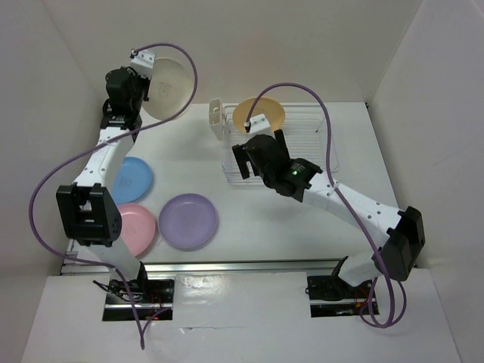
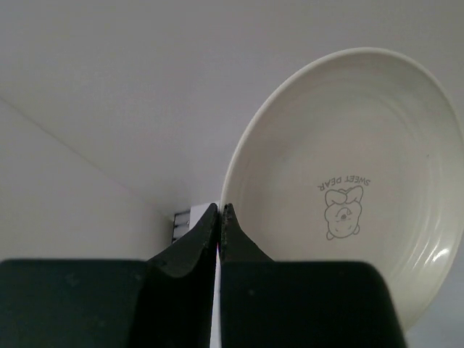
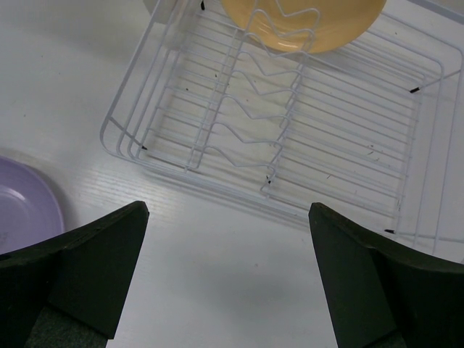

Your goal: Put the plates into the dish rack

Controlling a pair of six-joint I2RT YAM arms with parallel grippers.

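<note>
My left gripper (image 1: 149, 82) is raised at the far left and shut on the rim of the cream plate (image 1: 172, 87), which it holds on edge in the air. The left wrist view shows the closed fingertips (image 2: 226, 217) pinching that plate (image 2: 348, 181), which has a bear print. The yellow-orange plate (image 1: 259, 113) stands in the far end of the white wire dish rack (image 1: 318, 147). My right gripper (image 1: 259, 155) is open and empty, hovering over the rack's near-left edge (image 3: 217, 174). The blue (image 1: 130, 179), pink (image 1: 136, 227) and lilac (image 1: 188, 221) plates lie flat on the table.
A small white cutlery holder (image 1: 217, 119) stands at the rack's far-left end. White walls enclose the table at the back and on both sides. The lilac plate's edge (image 3: 22, 206) lies left of my right gripper.
</note>
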